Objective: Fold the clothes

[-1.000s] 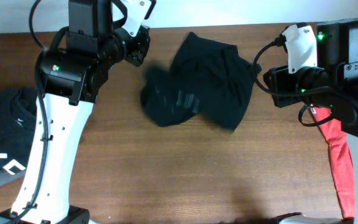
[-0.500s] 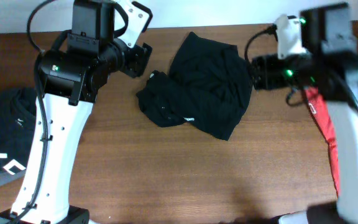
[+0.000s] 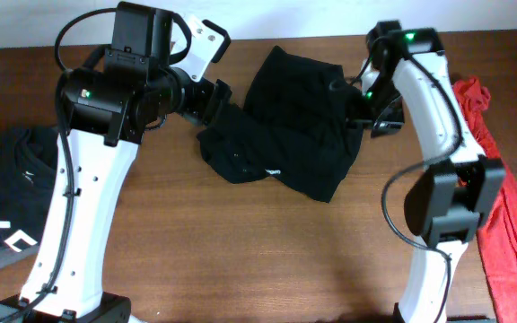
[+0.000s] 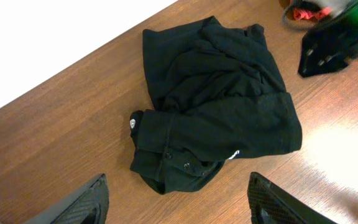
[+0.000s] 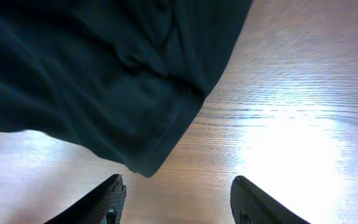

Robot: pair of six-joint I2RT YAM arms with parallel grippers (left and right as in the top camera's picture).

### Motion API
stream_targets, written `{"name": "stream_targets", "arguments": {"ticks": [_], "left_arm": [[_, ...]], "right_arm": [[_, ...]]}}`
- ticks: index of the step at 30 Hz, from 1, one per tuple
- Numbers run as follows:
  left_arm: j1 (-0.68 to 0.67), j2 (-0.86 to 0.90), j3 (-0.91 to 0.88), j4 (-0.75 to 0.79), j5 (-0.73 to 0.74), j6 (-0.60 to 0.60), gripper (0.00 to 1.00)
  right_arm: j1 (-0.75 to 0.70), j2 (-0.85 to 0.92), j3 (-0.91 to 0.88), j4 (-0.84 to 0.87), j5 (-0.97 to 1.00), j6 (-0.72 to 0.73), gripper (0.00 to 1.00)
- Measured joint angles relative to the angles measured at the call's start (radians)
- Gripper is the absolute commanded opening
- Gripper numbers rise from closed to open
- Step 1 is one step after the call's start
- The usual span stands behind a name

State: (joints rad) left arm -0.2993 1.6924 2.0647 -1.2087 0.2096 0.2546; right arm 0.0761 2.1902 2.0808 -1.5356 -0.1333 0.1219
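1. On the worktop (image 3: 240, 260), toward its far edge and between the two arms, lies the black garment (image 3: 285, 135). It is crumpled in a loose heap, unfolded, and rests flat on the wood.
2. A small round white logo (image 4: 133, 124) shows on a rolled corner of the garment on the side toward the left arm. A tiny white mark (image 4: 235, 154) sits near the hem on the near side.
3. The left hand (image 3: 212, 97) hangs above the worktop, just beside the garment's edge. Its fingers (image 4: 89, 199) stand wide apart, with nothing between them.
4. The right hand (image 3: 377, 115) is at the opposite edge of the garment. In the right wrist view its fingers (image 5: 107, 199) stand apart and empty over bare wood, just beside a hem corner.
5. Neither hand grips the fabric.
6. A navy garment (image 3: 7, 206) with white lettering lies at the left edge of the worktop, well apart from the black one.
7. A red cloth (image 3: 501, 224) lies along the right edge, beside the base of the right arm.
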Motion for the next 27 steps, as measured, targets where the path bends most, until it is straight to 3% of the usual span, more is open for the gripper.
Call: {"name": "stream_targets", "arguments": {"ticks": [7,16,19,21,22,27], "left_arm": [[0.0,0.001,0.0,0.0,-0.007,0.0,0.76],[0.0,0.001,0.0,0.0,-0.035,0.0,0.76],[0.0,0.001,0.0,0.0,-0.041,0.0,0.77],[0.0,0.001,0.0,0.0,-0.042,0.0,0.76],[0.0,0.001,0.0,0.0,-0.043,0.0,0.76],[0.0,0.001,0.0,-0.002,-0.062,0.0,0.77]], "right_arm": [[0.0,0.021,-0.129,0.1,-0.019,-0.05,0.7],[0.0,0.021,-0.352,0.316,-0.046,-0.055,0.68],[0.0,0.021,-0.366,0.341,-0.052,-0.058,0.56],[0.001,0.021,-0.366,0.363,-0.065,-0.061,0.3],[0.002,0.021,-0.366,0.367,-0.072,-0.068,0.24],[0.02,0.019,-0.366,0.355,-0.107,-0.079,0.1]]}}
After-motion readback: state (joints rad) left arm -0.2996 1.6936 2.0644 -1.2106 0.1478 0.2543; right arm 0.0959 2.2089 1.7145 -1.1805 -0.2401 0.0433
